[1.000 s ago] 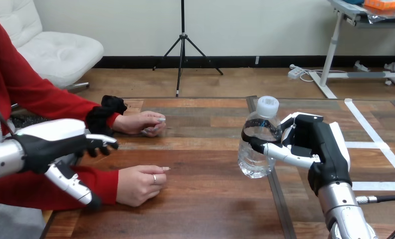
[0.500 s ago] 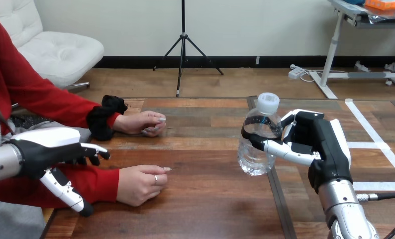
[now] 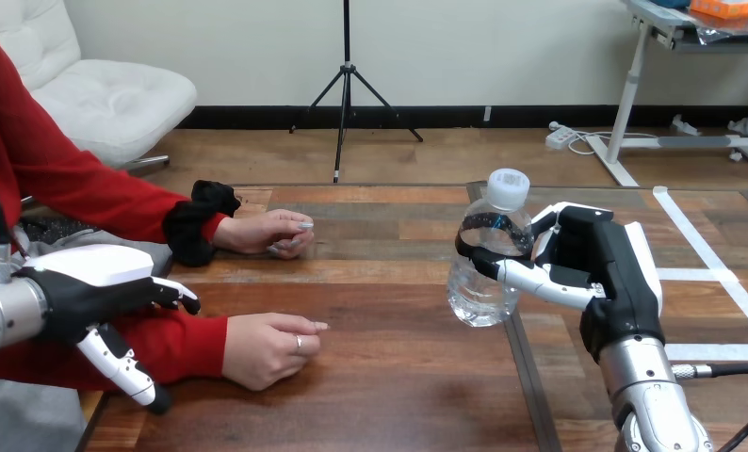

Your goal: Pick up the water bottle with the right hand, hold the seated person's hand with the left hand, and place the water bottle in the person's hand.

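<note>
From the head view, my right hand (image 3: 592,273) is at the right of the table (image 3: 389,386), with its fingers and thumb curled round the upper body of the water bottle (image 3: 477,299), just below the shoulder. That high grip leaves the lower half free, which I judge useful, as it gives the person something to take hold of. The water bottle leans a little, its cap (image 3: 509,185) tipped toward my wrist. Its base is held in the air, clear of the table surface.

My left hand (image 3: 73,294) hangs at the left edge over the person's red sleeve (image 3: 177,341). Its fingers are loosely extended, its thumb points down, and it has hold of nothing. It is near the person's nearer hand (image 3: 268,348) but apart from it, so the hand-holding step is not yet done.

That nearer hand rests on the table loosely closed, knuckles up. It would have to turn and open before it can receive anything. The person's farther hand (image 3: 271,231) lies on the table beyond it, also loosely closed.

The water bottle is well apart from both of the person's hands, so I judge the carry across is yet to come
</note>
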Robot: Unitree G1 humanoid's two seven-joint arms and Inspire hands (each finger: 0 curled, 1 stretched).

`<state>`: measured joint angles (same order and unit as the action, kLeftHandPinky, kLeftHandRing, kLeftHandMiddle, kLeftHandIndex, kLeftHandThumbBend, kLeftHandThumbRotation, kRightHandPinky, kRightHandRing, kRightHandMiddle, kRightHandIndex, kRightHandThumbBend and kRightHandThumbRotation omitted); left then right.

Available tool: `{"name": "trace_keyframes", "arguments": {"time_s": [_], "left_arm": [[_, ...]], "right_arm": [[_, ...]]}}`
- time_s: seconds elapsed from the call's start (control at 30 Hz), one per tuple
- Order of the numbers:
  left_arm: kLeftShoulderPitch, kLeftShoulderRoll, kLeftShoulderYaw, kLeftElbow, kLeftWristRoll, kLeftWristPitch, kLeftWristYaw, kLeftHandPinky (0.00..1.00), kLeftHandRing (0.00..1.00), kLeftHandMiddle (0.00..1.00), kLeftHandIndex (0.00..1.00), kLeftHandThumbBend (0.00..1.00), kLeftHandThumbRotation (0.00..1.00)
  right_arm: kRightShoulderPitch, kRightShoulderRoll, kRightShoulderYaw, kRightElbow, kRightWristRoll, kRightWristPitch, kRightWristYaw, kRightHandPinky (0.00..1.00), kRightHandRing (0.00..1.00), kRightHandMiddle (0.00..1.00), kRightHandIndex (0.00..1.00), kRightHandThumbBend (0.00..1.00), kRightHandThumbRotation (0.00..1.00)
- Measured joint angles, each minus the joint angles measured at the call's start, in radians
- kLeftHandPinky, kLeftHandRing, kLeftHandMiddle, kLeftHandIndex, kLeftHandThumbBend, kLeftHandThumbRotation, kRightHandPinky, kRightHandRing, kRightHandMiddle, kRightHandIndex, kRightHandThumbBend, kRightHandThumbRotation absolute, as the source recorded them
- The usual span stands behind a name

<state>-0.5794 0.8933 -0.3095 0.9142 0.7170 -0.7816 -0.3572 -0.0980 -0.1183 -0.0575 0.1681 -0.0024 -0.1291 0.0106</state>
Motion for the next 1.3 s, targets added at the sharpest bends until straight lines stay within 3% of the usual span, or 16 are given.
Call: {"name": "trace_keyframes", "arguments": {"time_s": [0.43,0.77,1.3], "left_arm": [[0.002,-0.018,-0.024,-0.002,0.004,0.024,0.104,0.59,0.65,0.70,0.75,1.00,0.48],[0.026,-0.056,-0.032,-0.010,0.004,0.037,0.187,0.55,0.61,0.66,0.69,1.00,0.45],[0.045,-0.142,-0.060,-0.018,0.004,0.055,0.236,0.52,0.58,0.63,0.66,1.00,0.44]], "right_arm": [[0.000,0.002,-0.002,-0.007,0.004,0.002,-0.003,0.02,0.05,0.09,0.08,0.47,0.00],[0.000,0.003,-0.002,-0.008,0.004,0.023,-0.021,0.02,0.05,0.09,0.08,0.48,0.00],[0.000,0.009,-0.001,-0.008,0.005,0.024,-0.024,0.02,0.06,0.10,0.09,0.47,0.00]]}}
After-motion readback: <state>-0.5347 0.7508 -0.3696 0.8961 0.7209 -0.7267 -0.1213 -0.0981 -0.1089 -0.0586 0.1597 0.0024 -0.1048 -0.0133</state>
